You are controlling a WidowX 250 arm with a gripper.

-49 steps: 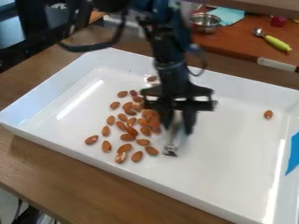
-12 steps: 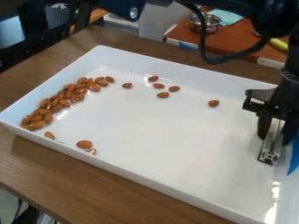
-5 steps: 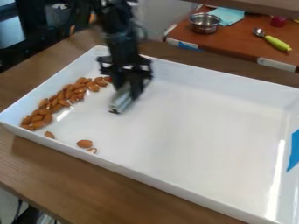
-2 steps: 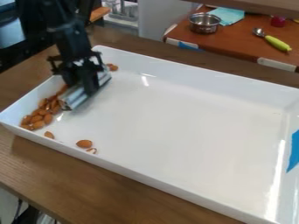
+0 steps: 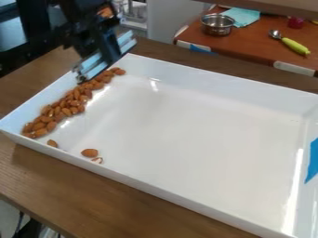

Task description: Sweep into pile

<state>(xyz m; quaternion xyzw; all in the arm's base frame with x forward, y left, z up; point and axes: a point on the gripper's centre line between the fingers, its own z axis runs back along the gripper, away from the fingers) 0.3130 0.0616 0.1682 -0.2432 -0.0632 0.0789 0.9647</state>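
- The black gripper (image 5: 102, 55) is hanging at the upper left, over the tray's far left corner, and is covering part of that corner.
- Its fingers are closing on a metal bar (image 5: 93, 66), gripping it around the middle; dark parts are blending together there, so their exact edges are being hard to make out.
- The arm above is running out of view at the top edge.
- The bar is pointing from lower left to upper right, its long axis slanting across the corner; whether it is touching the tray is staying unclear from this angle.
- The almonds (image 5: 63, 107) are lying in a long, narrow pile against the left wall of the white tray (image 5: 186, 139), its long axis running roughly the same way as the bar; many are overlapping and partly hiding one another.
- One almond (image 5: 52, 143) is resting just beyond the pile's near end, and another (image 5: 90, 152) is lying farther right, close to the near wall.
- Beside that one, a small piece (image 5: 97, 160) is showing only in part, the near wall hiding the rest.
- The tray's near right corner and the blue patch (image 5: 312, 160) are being cut off by the view's edges.
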